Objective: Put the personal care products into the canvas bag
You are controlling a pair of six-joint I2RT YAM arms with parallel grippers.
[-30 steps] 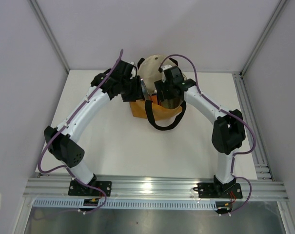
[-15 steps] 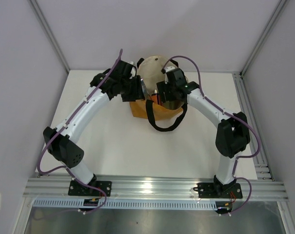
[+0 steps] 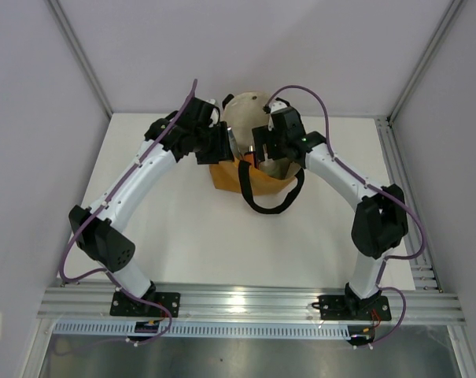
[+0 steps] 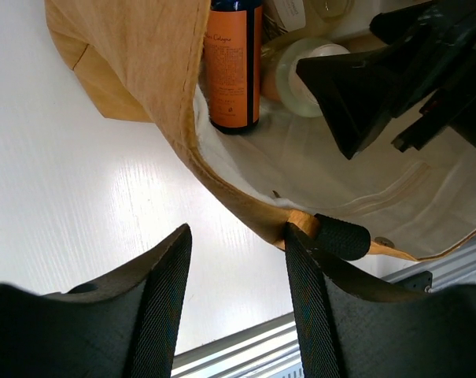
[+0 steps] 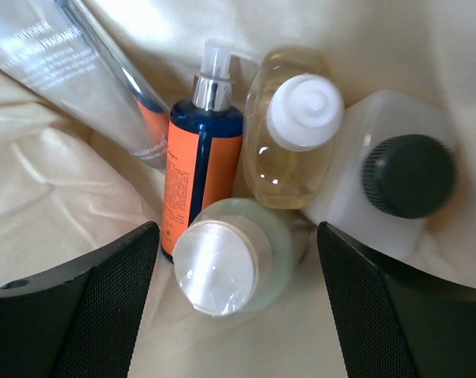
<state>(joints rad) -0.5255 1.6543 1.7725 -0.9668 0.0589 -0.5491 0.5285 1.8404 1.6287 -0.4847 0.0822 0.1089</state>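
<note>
Left hand (image 4: 238,232), half open, empty, touches the rim of the mustard-tan canvas bag (image 3: 222,176) near the white bench's (image 3: 182,236) far edge, probably propping it open; right hand (image 5: 238,228), spread wide, empty, hovers over five personal care bottles (image 5: 204,169) inside.

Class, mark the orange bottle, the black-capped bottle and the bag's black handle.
orange bottle (image 5: 200,177), right wrist view, on its label.
black-capped bottle (image 5: 408,175), right wrist view, on its cap.
black handle (image 3: 267,208), top view, on its near bend.

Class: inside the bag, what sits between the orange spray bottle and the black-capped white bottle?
The rounded yellowish bottle, white-capped, sits between them; the right wrist view shows it.
</note>
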